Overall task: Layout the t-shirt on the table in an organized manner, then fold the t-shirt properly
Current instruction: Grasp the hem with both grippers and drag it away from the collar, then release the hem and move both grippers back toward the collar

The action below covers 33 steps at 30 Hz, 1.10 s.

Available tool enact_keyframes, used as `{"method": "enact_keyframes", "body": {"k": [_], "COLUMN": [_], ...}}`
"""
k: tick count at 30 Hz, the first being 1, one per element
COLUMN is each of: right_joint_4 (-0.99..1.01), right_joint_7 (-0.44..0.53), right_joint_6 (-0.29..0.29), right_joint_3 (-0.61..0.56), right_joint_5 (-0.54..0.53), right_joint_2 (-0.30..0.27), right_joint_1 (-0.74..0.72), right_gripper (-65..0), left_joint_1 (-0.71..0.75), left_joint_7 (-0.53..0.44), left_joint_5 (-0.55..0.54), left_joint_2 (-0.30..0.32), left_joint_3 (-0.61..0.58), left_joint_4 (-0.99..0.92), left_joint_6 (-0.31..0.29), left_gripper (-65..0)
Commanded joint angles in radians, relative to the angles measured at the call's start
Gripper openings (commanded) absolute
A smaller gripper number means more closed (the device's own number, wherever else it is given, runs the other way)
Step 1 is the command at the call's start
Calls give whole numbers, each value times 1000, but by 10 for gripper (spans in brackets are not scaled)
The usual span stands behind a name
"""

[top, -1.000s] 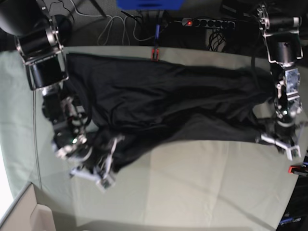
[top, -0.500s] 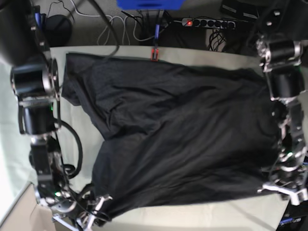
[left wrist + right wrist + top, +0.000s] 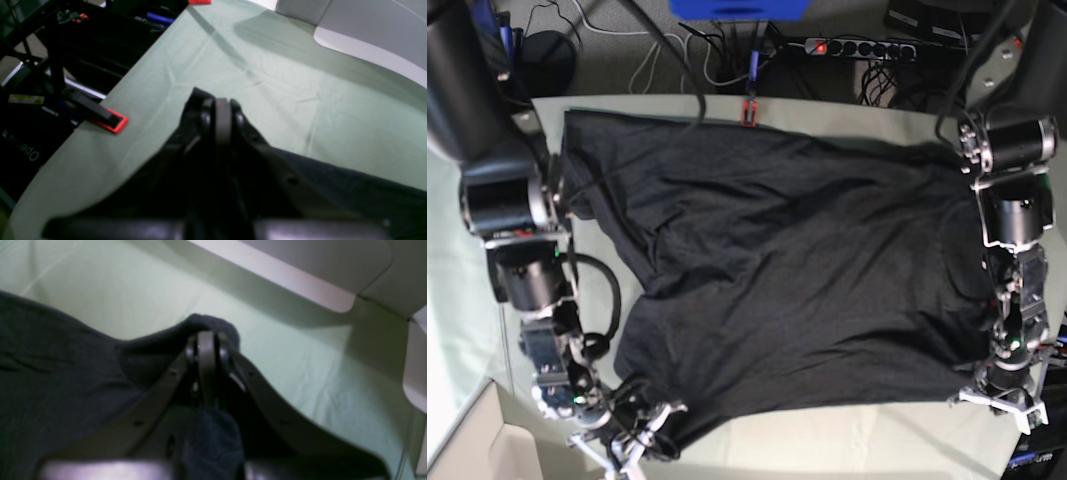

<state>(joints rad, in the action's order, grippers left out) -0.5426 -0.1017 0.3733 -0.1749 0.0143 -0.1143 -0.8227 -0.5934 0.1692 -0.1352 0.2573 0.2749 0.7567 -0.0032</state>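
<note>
Base view: the t-shirt [image 3: 797, 280] lies spread dark across the middle of the tabletop [image 3: 847, 445], reaching from the far edge by a red clamp [image 3: 748, 111] down toward the near edge, with creases through its middle. The right gripper [image 3: 632, 440] sits at the shirt's near left corner, and the left gripper [image 3: 1002, 400] sits at its near right corner. Each arm reaches down its own side of the cloth.

In the right wrist view, the right gripper [image 3: 206, 340] has its jaws pressed together on a bunched fold of the t-shirt [image 3: 50, 366], which drapes away to the left over the pale green tabletop [image 3: 283, 350].

In the left wrist view, the left gripper [image 3: 220, 110] has its jaws pinched together on the t-shirt [image 3: 350, 190], whose edge trails off to the right. Another red clamp [image 3: 111, 121] grips the tabletop [image 3: 267, 76] edge on the left.
</note>
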Motion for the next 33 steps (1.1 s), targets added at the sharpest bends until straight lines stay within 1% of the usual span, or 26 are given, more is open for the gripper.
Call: {"method": "enact_keyframes", "body": {"k": [1,3,8,9,10,11,14,15,16,18,20,21,24,26,28,29,31,33], "right_joint_4": [-1,31,85,85,85,85,80,80,83,77,37,13,-86,-153,-205,-236,-291,-339], "right_joint_7": [49,79,156,173,181,184,178,176,175,136,82,70,59,58,52,27,-31,-77], "right_joint_6": [-4,-4,-6,-10,-32,-64,-190,-214,-218,-218,-218,-218,-218,-218,-218,-218,-218,-218], "right_joint_3": [5,4,5,5,10,11,13,13,11,10,11,11,11,11,11,11,11,13], "right_joint_5": [-14,-14,-14,-14,-14,-15,-17,-17,-17,-17,-17,-17,-15,-15,-15,-15,-17,-18], "right_joint_2": [-6,6,14,15,15,17,29,29,29,24,-2,-5,-12,-43,-46,-49,-63,-75], "right_joint_1": [-56,-79,-105,-105,-105,-105,-106,-102,-91,-47,4,35,147,211,262,285,325,362], "right_gripper": [-626,-585,-415,-391,-380,-379,-376,-373,-373,-373,-373,-373,-373,-373,-372,-372,-372,-372], "left_joint_1": [-40,-38,-20,-7,-3,-3,-3,-3,-3,-3,-7,-10,-32,-61,-99,-127,-176,-218], "left_joint_7": [-29,-29,-27,-27,-27,-27,-27,-27,-27,-27,-27,-27,-27,-27,-27,-27,-27,-29], "left_joint_5": [-1,-1,-1,-1,-1,-1,-1,-1,-1,-1,-1,-1,1,1,1,1,1,1], "left_joint_2": [14,14,14,15,17,18,21,21,21,21,21,21,15,14,14,14,14,14], "left_joint_3": [2,2,2,2,2,2,2,2,2,2,2,2,1,1,1,1,1,1], "left_joint_4": [20,19,20,24,24,24,19,19,19,19,19,17,16,2,-52,-88,-157,-228], "left_joint_6": [1,1,1,1,1,-1,-1,-1,-1,-1,-1,-1,-1,-1,-1,-1,-1,-1], "left_gripper": [-647,-647,-647,-647,-647,-647,-647,-647,-647,-647,-647,-647,-642,-634,-611,-590,-539,-473]}}
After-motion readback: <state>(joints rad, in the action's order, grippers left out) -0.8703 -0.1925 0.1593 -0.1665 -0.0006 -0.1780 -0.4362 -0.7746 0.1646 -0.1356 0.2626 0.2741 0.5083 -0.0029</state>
